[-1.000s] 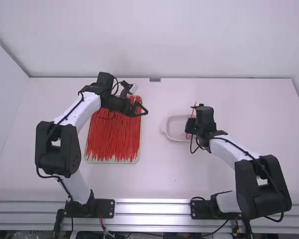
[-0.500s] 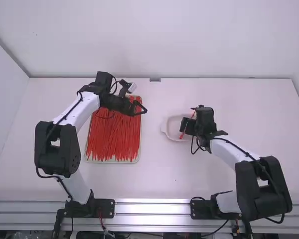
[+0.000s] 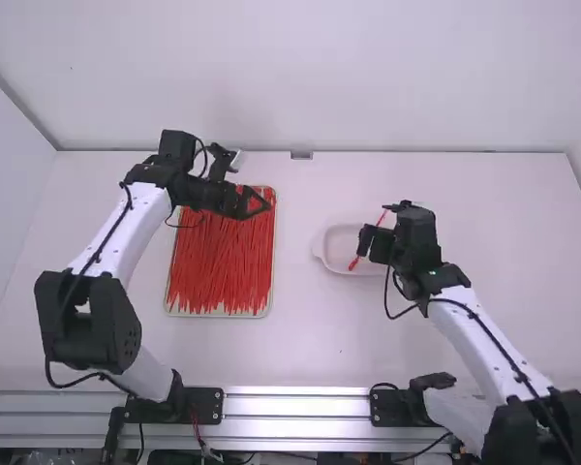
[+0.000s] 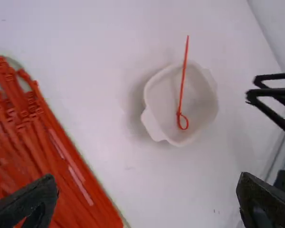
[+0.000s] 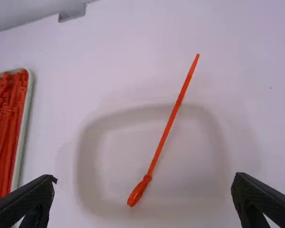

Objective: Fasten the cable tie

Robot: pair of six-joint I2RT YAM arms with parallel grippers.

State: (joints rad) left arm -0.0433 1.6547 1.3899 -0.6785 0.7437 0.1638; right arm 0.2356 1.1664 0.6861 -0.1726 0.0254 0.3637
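Note:
A fastened red cable tie [image 3: 360, 250] lies in the white bowl [image 3: 326, 248], its loop on the bowl floor [image 5: 138, 194] and its straight tail leaning out over the rim [image 4: 185, 57]. My right gripper [image 3: 371, 243] hovers just right of the bowl, open and empty [image 5: 145, 216]. My left gripper [image 3: 252, 203] hangs open above the far end of the tray, its fingers wide apart with nothing between them [image 4: 142, 216]. Loose red cable ties [image 3: 223, 257] fill the tray [image 3: 218, 313].
The tray of ties [image 4: 23, 142] sits left of the bowl [image 4: 199, 97], with bare white table between them and all around. A back wall with a small bracket [image 5: 71, 14] lies beyond the bowl. The right gripper's fingers [image 4: 275, 97] show past the bowl.
The right gripper let the looped tie go into the bowl and drew back to the right. The left gripper lifted and shifted left over the tray's far end.

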